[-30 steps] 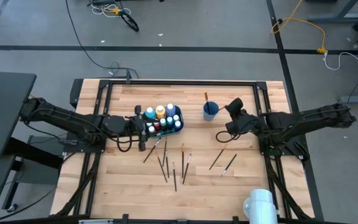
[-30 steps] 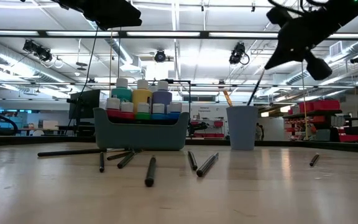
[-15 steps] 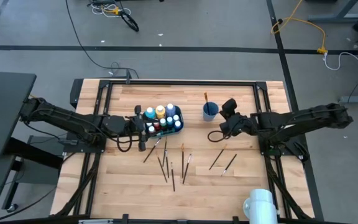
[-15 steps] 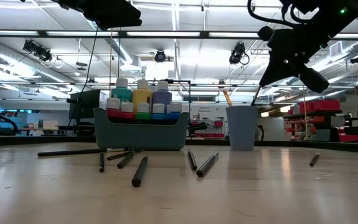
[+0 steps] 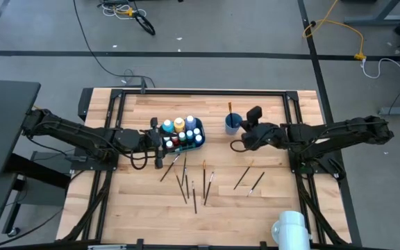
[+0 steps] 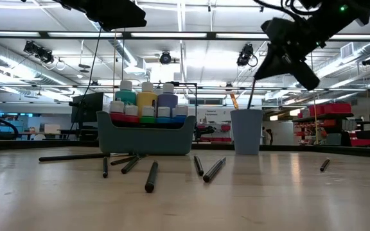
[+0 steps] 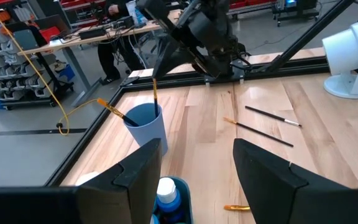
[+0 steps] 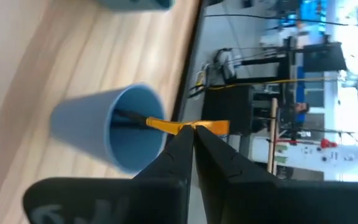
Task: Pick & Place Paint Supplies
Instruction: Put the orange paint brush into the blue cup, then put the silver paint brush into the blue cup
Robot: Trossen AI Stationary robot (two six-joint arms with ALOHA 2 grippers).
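The thin dark-handled paintbrush (image 6: 252,96) stands almost upright over the round blue plastic cup (image 6: 247,131). Its long axis runs straight down, its lower end is inside the cup's mouth, and its upper end is at the right tool (image 6: 265,64). That tool hangs directly above the cup, its fingers pinched nearly together on the bristle end. I judge that all that remains is to let go, so what matters is that the handle end lies within the rim. An orange-ferruled brush (image 7: 112,109) already leans in the cup. The other loose brushes (image 5: 193,187) lie flat on the wooden worktop (image 5: 269,208), on the near side of the cup. The left tool (image 7: 197,152) waits part open at the teal plastic bin (image 6: 146,144) of paint bottles, well apart from the cup.
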